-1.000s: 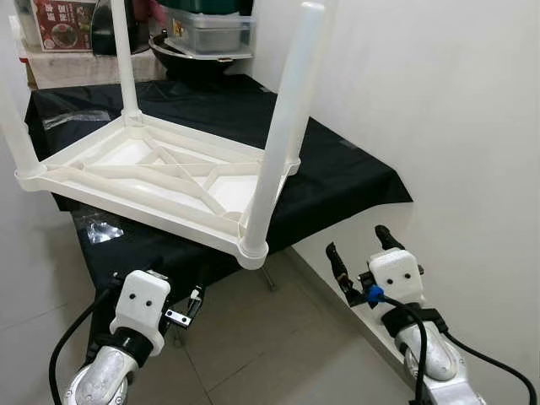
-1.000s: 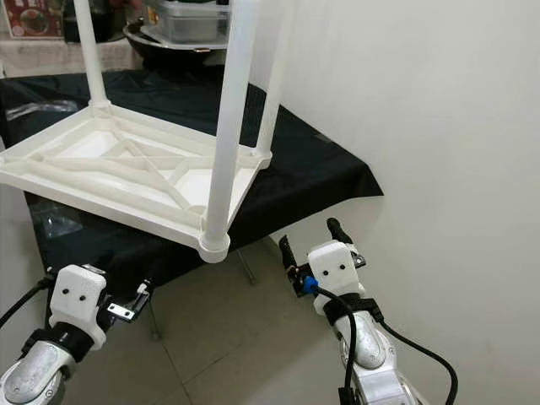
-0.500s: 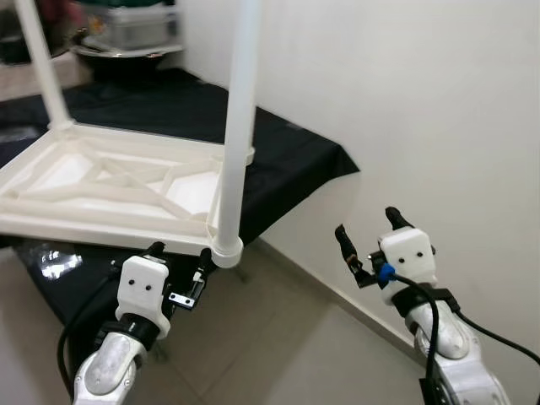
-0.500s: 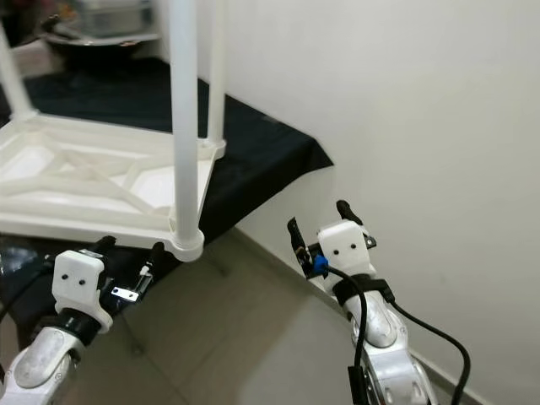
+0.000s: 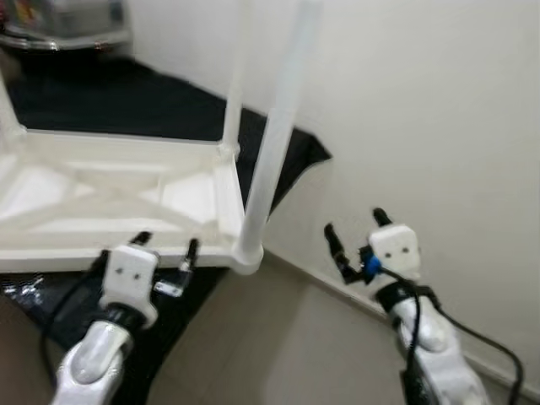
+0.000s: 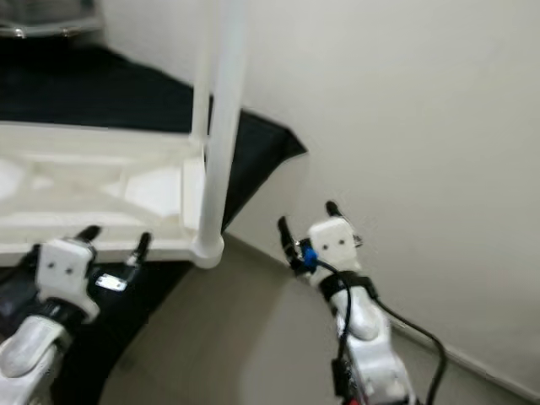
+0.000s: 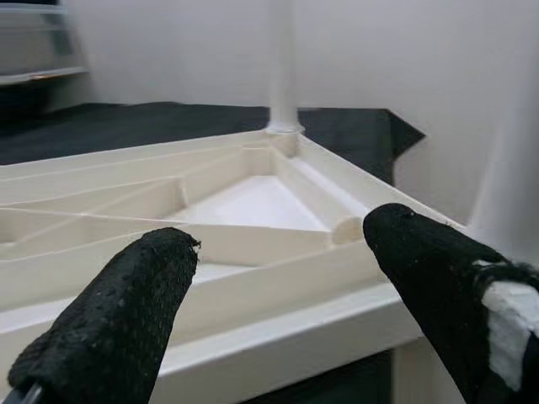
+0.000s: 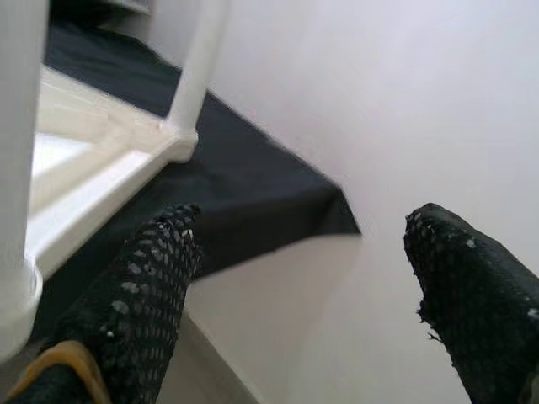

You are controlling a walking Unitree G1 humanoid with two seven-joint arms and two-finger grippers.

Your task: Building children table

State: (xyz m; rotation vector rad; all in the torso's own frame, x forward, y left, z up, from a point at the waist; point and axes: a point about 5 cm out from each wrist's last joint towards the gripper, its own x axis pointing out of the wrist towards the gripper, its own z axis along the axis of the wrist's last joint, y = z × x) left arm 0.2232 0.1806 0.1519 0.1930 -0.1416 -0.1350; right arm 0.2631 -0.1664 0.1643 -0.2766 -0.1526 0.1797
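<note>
A white plastic children's table lies upside down on a black-covered surface, its legs pointing up. The nearest leg stands at the near right corner, and another leg rises behind it. My left gripper is open, just below the table's near rim, and in the left wrist view that rim lies between its fingers. My right gripper is open and empty, right of the nearest leg and close to the white wall.
The white wall runs close along my right side. Grey tiled floor lies below, with a skirting edge under the right arm. Blurred containers stand at the back of the black surface. A crumpled clear wrapper lies under the table's edge.
The camera has swung, so the whole scene shifted and blurred. My left gripper now sits nearer the table's near rim. The right gripper stays open beside the wall.
</note>
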